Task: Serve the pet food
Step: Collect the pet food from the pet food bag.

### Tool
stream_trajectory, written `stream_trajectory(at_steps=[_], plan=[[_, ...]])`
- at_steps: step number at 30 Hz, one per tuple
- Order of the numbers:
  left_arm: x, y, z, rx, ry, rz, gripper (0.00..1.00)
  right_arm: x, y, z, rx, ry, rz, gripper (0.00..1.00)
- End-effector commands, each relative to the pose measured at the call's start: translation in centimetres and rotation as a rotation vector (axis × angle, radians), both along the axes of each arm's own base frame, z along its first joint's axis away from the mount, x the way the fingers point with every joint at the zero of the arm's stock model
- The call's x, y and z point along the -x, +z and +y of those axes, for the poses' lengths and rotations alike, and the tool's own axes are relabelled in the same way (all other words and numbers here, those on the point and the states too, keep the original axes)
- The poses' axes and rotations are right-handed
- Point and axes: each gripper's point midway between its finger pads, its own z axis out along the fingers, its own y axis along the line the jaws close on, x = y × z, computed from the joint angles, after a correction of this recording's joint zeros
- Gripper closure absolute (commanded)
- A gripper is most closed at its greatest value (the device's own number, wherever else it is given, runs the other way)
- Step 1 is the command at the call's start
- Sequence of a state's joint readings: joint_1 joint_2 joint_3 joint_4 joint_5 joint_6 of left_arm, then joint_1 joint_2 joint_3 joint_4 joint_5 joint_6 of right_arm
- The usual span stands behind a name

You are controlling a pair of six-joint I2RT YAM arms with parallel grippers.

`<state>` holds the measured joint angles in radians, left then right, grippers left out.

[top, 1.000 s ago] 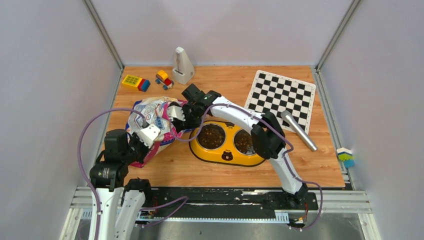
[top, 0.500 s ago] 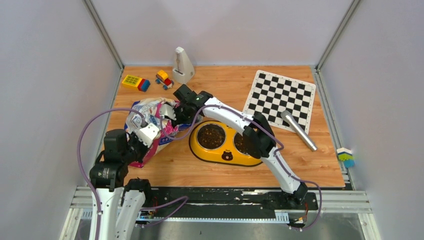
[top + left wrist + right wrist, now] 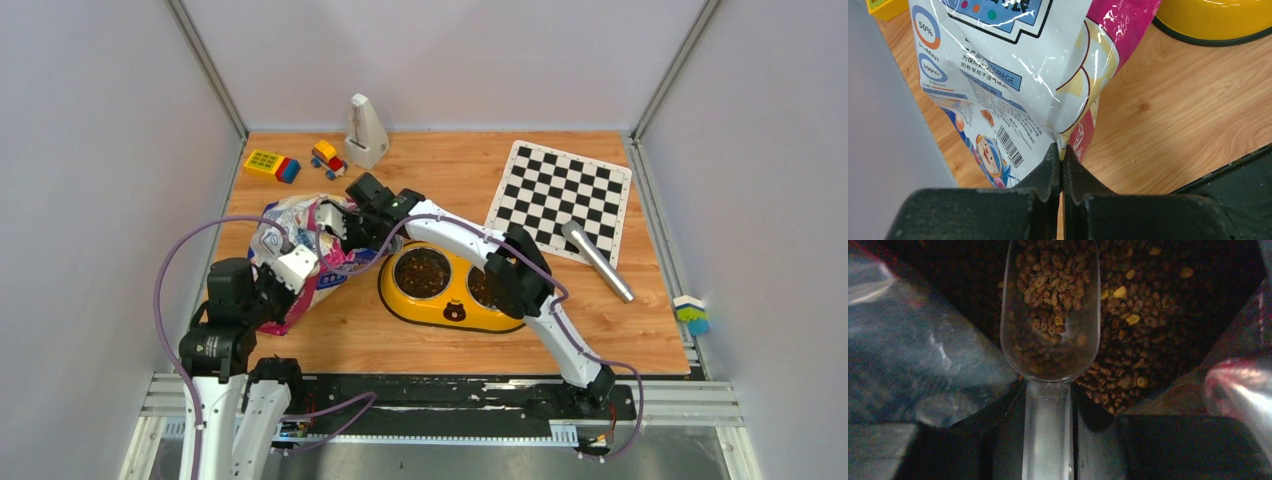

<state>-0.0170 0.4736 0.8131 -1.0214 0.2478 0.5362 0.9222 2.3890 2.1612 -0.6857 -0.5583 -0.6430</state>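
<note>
The glossy cat food bag (image 3: 300, 235) lies on its side at the left of the table, mouth toward the yellow feeder (image 3: 420, 308). My left gripper (image 3: 1061, 150) is shut on a fold of the bag (image 3: 1013, 75) at its near edge. My right gripper (image 3: 345, 222) is inside the bag's mouth, shut on the handle of the clear scoop (image 3: 1049, 305). The scoop's bowl holds some pet food and rests over the brown kibble (image 3: 1148, 315) in the bag. Both feeder bowls hold pet food (image 3: 423, 272).
A chessboard (image 3: 560, 195) lies at the back right with a metal cylinder (image 3: 597, 262) on its near corner. A white wedge-shaped object (image 3: 365, 132), a toy car (image 3: 327, 158) and toy blocks (image 3: 272, 164) stand at the back left. A small coloured block (image 3: 691, 314) sits off the right edge.
My right arm has shifted slightly left, with the scoop already at the bag's mouth. The left gripper and the bag have stayed put.
</note>
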Motion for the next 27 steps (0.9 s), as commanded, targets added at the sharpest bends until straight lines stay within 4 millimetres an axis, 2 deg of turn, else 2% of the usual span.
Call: stream_trajectory(at_steps=[1,3,6,12,19,27], plan=[[-1.8,3.9,-1.0,0.047,-0.032,-0.164,1.00,1.2,8.6,-0.2,-0.152,-0.002,-0.032,1.00],[-1.8,3.9,-1.0,0.047,-0.030,-0.166,1.00,1.2,10.5,-1.4,-0.175,-0.016,-0.046,1.00],[-1.8,3.9,-1.0,0.047,-0.029,-0.168,1.00,1.6,11.9,-3.2,-0.182,-0.029,-0.075,1.00],[-1.8,3.9,-0.9,0.046,-0.027,-0.168,1.00,1.8,12.3,-6.5,-0.154,-0.072,-0.112,1.00],[-1.8,3.9,-0.9,0.046,-0.028,-0.171,1.00,0.1,14.0,-10.0,-0.161,-0.148,-0.146,1.00],[-1.7,3.9,-0.9,0.046,-0.028,-0.174,1.00,-0.8,15.5,-13.6,-0.174,-0.198,-0.182,1.00]])
